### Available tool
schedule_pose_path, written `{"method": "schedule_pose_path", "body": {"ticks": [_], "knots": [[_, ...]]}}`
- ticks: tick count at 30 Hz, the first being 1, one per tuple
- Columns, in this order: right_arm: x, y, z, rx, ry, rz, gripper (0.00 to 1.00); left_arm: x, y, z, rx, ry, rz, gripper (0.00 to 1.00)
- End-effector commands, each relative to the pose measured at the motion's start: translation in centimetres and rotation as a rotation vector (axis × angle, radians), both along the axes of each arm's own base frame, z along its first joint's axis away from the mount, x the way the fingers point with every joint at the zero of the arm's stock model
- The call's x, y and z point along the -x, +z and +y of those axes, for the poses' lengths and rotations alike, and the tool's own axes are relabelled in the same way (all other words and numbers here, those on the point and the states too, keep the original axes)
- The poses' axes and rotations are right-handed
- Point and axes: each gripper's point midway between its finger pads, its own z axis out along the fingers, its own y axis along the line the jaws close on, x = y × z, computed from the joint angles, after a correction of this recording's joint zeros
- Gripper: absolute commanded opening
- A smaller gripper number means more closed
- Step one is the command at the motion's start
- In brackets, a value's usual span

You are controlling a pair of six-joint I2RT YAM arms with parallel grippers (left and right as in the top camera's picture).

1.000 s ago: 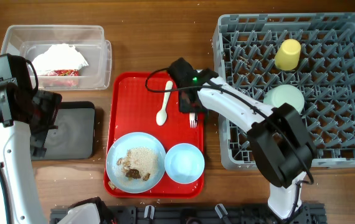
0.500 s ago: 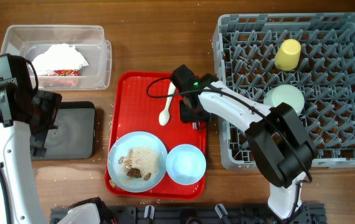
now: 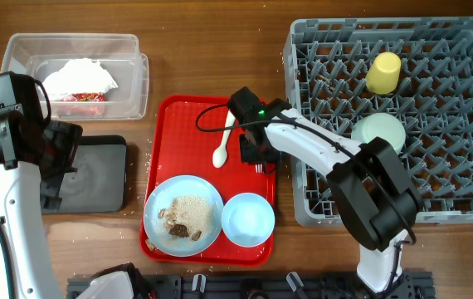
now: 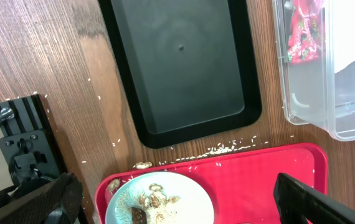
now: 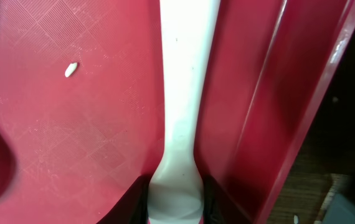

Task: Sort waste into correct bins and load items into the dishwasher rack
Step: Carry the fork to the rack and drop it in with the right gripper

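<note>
The right claw (image 3: 256,153) pinches the white plastic fork (image 5: 180,93) by its head at the red tray's (image 3: 170,116) right rim, mid-worktop, apparently bound for the dishwasher rack (image 3: 299,193) alongside. The left claw (image 4: 174,190) hangs wide open over the black tray (image 4: 184,68), left edge.

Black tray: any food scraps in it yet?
No, the black tray is bare inside; the rice scraps sit on the pale blue plate.
</note>
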Motion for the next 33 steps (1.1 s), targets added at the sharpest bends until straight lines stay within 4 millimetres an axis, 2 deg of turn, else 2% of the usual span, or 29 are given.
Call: {"method": "schedule_pose_path", "body": {"ticks": [1,4,7,12,15,19,22,23,27,29,33], "knots": [[-0.8,1.1,0.7,-0.036,-0.007,-0.016,0.14,0.3,0.1,0.3,-0.014,0.023,0.000,1.00],[-1.5,1.9,0.9,-0.045,-0.009,-0.030,0.14,0.3,0.1,0.3,-0.014,0.023,0.000,1.00],[-3.0,3.5,0.8,-0.060,-0.028,-0.053,0.08,0.3,0.1,0.3,-0.014,0.023,0.000,1.00],[-6.6,7.4,0.0,-0.089,-0.025,-0.122,0.06,0.3,0.1,0.3,-0.014,0.023,0.000,1.00],[-9.5,10.7,-2.1,-0.100,-0.045,-0.186,0.06,0.3,0.1,0.3,-0.014,0.023,0.000,1.00],[-13.1,14.5,-7.4,-0.111,-0.092,-0.292,0.13,0.3,0.1,0.3,-0.014,0.023,0.000,1.00],[-14.2,15.0,-11.1,-0.081,-0.037,-0.316,0.13,0.3,0.1,0.3,-0.014,0.024,0.000,1.00],[-14.8,14.9,-13.6,-0.062,-0.048,-0.317,0.14,0.3,0.1,0.3,-0.014,0.023,0.000,1.00],[-14.9,14.9,-13.9,-0.058,-0.036,-0.319,0.19,0.3,0.1,0.3,-0.013,0.023,0.000,1.00],[-14.8,14.8,-13.9,-0.056,-0.036,-0.315,0.28,0.3,0.1,0.3,-0.014,0.023,0.000,1.00],[-14.4,14.7,-13.3,-0.092,-0.028,-0.296,0.29,0.3,0.1,0.3,-0.014,0.023,0.000,1.00]]}}
